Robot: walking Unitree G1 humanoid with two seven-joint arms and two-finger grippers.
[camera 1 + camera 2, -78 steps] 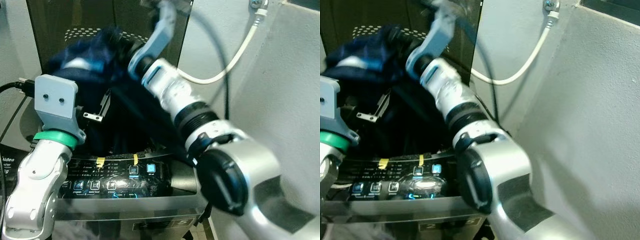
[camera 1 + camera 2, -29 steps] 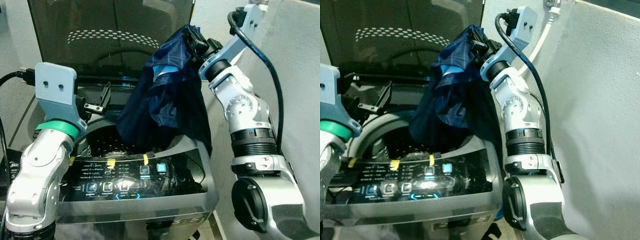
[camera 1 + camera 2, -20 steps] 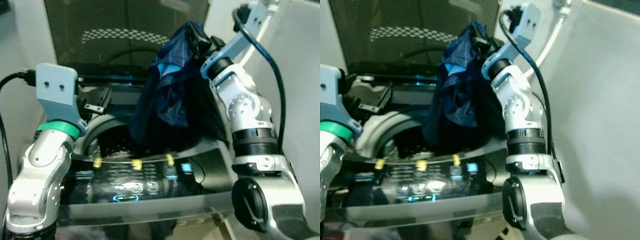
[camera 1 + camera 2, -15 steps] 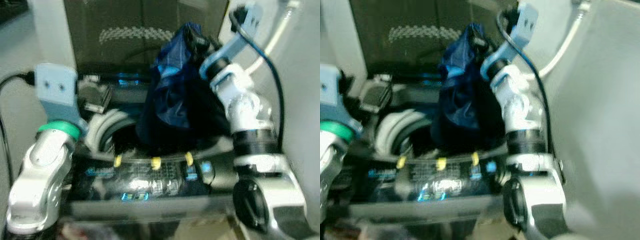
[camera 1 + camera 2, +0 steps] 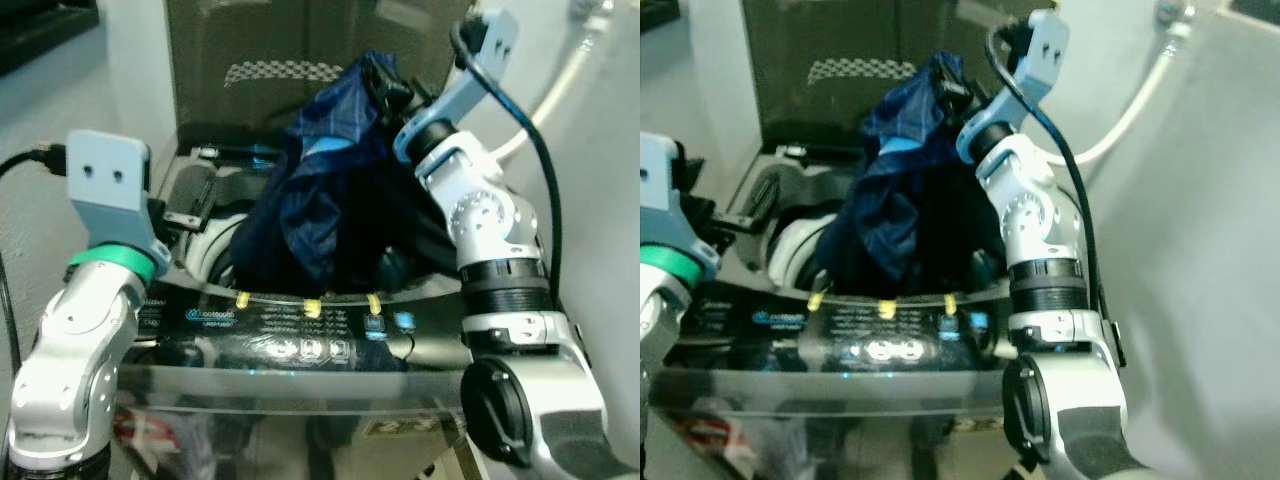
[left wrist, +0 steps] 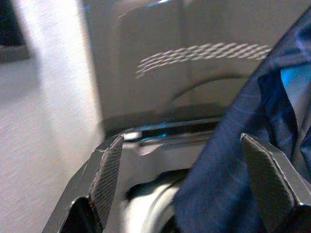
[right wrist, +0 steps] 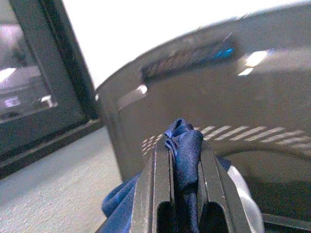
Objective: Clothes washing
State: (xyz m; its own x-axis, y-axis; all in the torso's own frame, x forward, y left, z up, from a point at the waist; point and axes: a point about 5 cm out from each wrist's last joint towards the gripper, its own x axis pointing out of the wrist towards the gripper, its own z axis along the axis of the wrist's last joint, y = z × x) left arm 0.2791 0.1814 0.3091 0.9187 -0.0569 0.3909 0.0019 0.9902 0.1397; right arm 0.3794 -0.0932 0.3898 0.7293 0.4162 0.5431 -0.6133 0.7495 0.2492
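Note:
A dark blue garment [image 5: 325, 200] hangs above the open top-loading washing machine [image 5: 300, 345], its lower folds reaching into the drum opening [image 5: 215, 250]. My right gripper [image 5: 385, 85] is shut on the garment's top, holding it up in front of the raised lid [image 5: 300, 60]; the right wrist view shows blue cloth [image 7: 184, 145] pinched between the fingers [image 7: 158, 179]. My left gripper [image 6: 182, 174] is open at the machine's left rear, beside the hanging garment [image 6: 252, 160] and apart from it.
The lit control panel [image 5: 300, 345] with yellow tape tabs runs along the machine's front edge. A white hose [image 5: 545, 85] and a grey wall [image 5: 1200, 250] stand close on the right. A black cable [image 5: 20, 165] lies at the left.
The camera has pulled back and shifted, so the machine sits further right in view. The right gripper still holds the garment above the drum.

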